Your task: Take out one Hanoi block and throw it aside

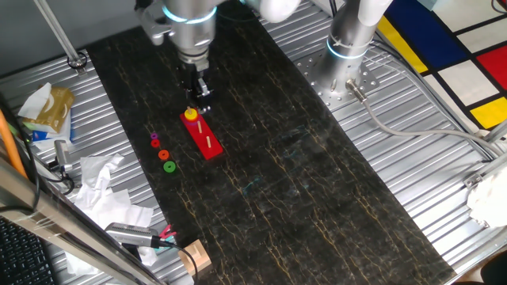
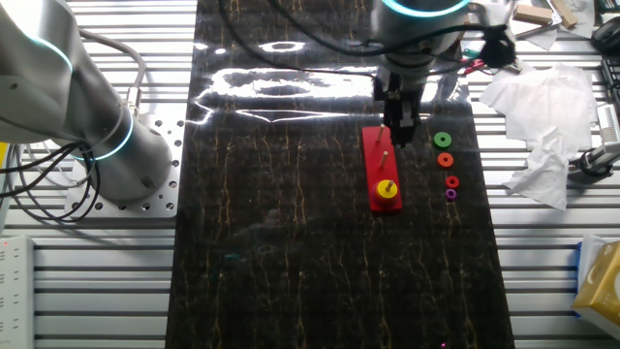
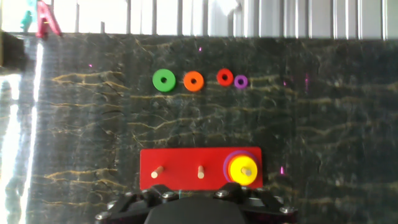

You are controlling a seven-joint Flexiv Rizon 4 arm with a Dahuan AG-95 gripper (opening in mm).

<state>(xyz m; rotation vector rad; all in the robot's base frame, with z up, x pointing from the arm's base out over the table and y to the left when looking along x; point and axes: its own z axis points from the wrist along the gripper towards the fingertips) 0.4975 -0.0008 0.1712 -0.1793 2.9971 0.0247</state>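
The yellow Hanoi block (image 1: 190, 113) sits on the end peg of a red three-peg base (image 1: 209, 144), on top of a wider purple disc. It also shows in the other fixed view (image 2: 387, 187) and in the hand view (image 3: 242, 169). The other two pegs are bare. My gripper (image 1: 200, 96) hangs above the base, near the yellow block's end, pointing down and clear of it (image 2: 403, 131). Its jaws look open and empty. In the hand view only the gripper body shows along the bottom edge.
Four loose rings lie in a row on the black mat beside the base: green (image 3: 164, 80), orange (image 3: 193, 81), red (image 3: 225, 77) and magenta (image 3: 240, 81). Crumpled paper (image 1: 103, 186) and clutter sit off the mat's edge. A second arm's base (image 1: 348, 47) stands at the back.
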